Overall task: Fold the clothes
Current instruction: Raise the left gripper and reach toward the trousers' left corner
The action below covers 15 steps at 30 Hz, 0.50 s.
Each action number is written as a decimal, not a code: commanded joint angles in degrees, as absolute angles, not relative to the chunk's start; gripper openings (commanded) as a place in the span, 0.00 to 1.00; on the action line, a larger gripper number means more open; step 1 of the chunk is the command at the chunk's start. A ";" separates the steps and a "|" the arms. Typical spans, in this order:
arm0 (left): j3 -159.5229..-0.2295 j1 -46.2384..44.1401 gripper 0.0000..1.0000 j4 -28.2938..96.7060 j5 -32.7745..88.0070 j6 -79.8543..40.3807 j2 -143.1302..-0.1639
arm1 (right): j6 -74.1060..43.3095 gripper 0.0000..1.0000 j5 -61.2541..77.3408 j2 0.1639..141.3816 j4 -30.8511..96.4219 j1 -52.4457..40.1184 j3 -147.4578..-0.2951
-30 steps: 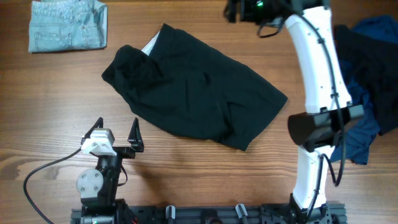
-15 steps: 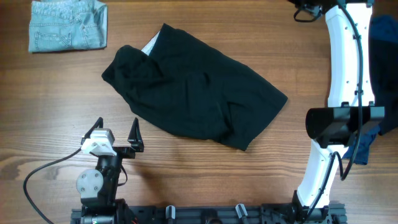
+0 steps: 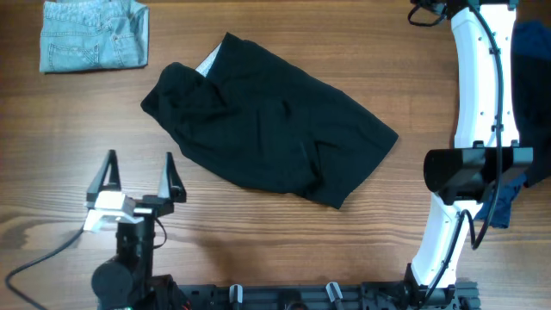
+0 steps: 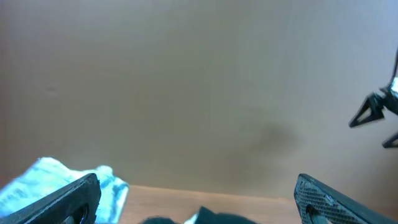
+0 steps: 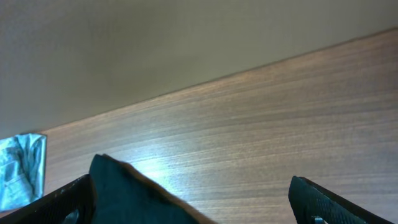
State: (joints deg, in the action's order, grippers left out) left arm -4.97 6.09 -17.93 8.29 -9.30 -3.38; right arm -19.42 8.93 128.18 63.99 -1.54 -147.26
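One pair of black shorts (image 3: 267, 129) on the table (image 3: 69, 129), and it's the only black garment out there. It lies in the middle, running on a slant from the far-left side down toward the near-right, rumpled, with one pale sliver of lining (image 3: 207, 62) peeking out at its far end. Nothing touches it right now.

Two arms, two grippers. The left gripper (image 3: 139, 160) hovers by the near edge, left of centre, well apart from the shorts, its two fingers (image 3: 169, 168) spread wide with nothing between them. Its wrist view agrees: two dark fingers (image 4: 62, 200) at the bottom corners and mostly bare wall in the gap, with a strip of table and the edge of the shorts at the bottom.

The right arm (image 3: 475, 86) stretches up along the right side to the far edge, and from overhead its gripper is mostly cut off by the frame. The wrist view has it, though: the right gripper (image 5: 191, 186) with both fingers (image 5: 314, 200) set far apart, gripping nothing, bare wood below and one corner of the shorts poking in at lower left.

Other cloth: one light-blue denim garment (image 3: 93, 34), folded, in the far-left corner. At the right edge, a heap of blue fabric (image 3: 527, 103) in two shades, royal and navy, partly behind the arm; how many pieces, I can't tell.
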 commanded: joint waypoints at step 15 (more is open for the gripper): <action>-63.66 9.52 1.00 -6.76 27.64 -1.91 -50.96 | -16.95 1.00 7.68 128.16 56.38 -1.08 -147.72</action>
State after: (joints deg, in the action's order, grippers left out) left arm -52.95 9.19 -15.94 21.52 -3.68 -41.69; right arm -18.76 8.29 128.18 56.62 -1.54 -147.26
